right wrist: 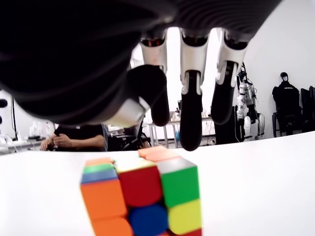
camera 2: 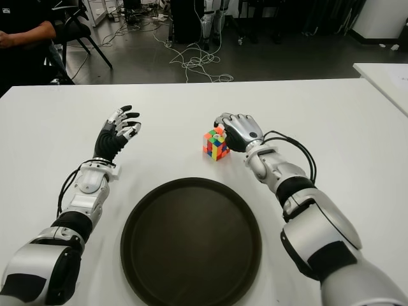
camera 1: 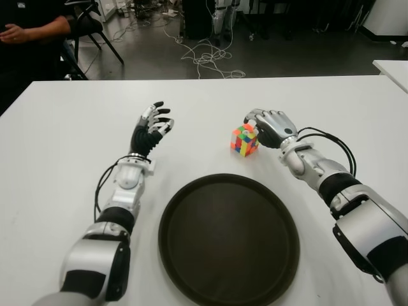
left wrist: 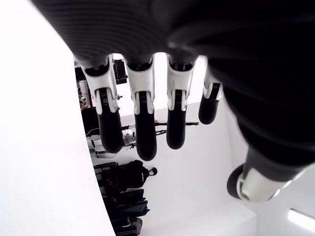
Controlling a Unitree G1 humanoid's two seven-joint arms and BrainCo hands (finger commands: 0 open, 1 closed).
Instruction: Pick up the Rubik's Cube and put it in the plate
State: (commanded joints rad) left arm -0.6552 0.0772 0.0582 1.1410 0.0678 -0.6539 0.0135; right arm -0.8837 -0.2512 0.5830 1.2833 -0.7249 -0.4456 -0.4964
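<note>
The Rubik's Cube [camera 1: 245, 140] sits on the white table [camera 1: 64, 127], just beyond the far rim of the round dark plate [camera 1: 229, 241] and a little toward the robot's right. It is outside the plate, with a strip of bare table between the two.

The right robot hand [camera 1: 271, 126] is over the cube's right side, its fingers [right wrist: 191, 118] arched above the top of the cube. From the right wrist view the fingertips hang just over the upper face with open space beneath them, and the thumb curls in beside them; the hand looks loosely spread and not yet gripping, though from the eye views I cannot be sure whether a fingertip brushes the cube's top edge. The cube rests flat on the table, showing orange, red, green, yellow and blue squares.

The left robot hand [camera 1: 152, 131] shows well to the left of the cube, beyond the plate's left edge, fingers extended and relaxed with nothing in them; its wrist view shows four straight fingers [left wrist: 142, 128] with only the room beyond.

The plate holds nothing. At the far left corner a person [camera 1: 29, 32] in dark clothes sits by a black chair [camera 1: 89, 25], and cables [camera 1: 204, 57] lie on the grey floor behind the table
</note>
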